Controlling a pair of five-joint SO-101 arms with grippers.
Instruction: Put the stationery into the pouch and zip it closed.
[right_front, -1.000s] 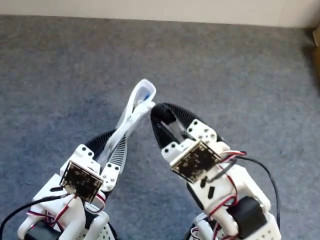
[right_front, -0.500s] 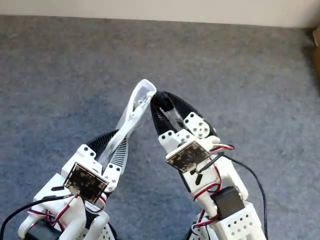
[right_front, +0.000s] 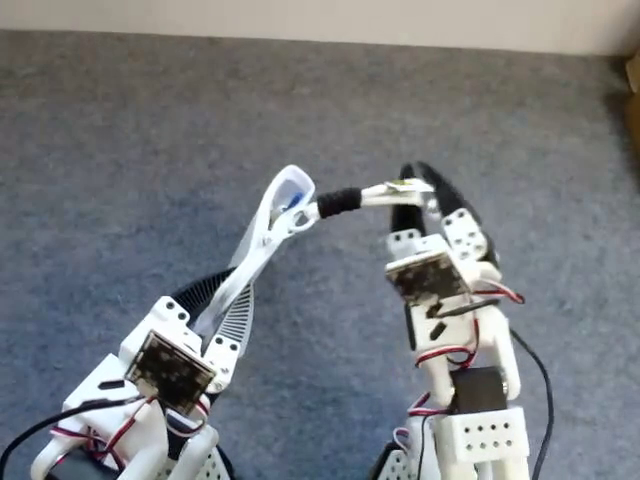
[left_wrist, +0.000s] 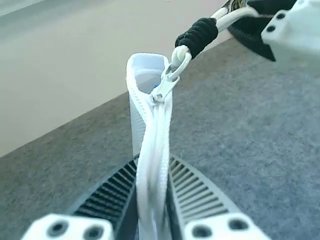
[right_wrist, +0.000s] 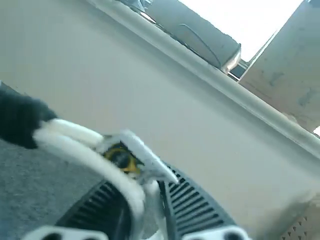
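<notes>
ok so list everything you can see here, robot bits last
pouch: 1, white, upright above the table, pinched between the left gripper's fingers
zipper slider: 1, silvery white, near the pouch's top end
pull cord: 1, white with a black wrapped section, stretched from the zipper slider to the right gripper
table surface: 1, grey, carpet-like, under both arms
wall strip: 1, pale beige, along the table's far edge
left gripper: 1, black ribbed fingers on a white body, shut on the pouch's lower part
right gripper: 1, black ribbed fingers on a white body, shut on the pull cord, off to the side of the pouch's top
</notes>
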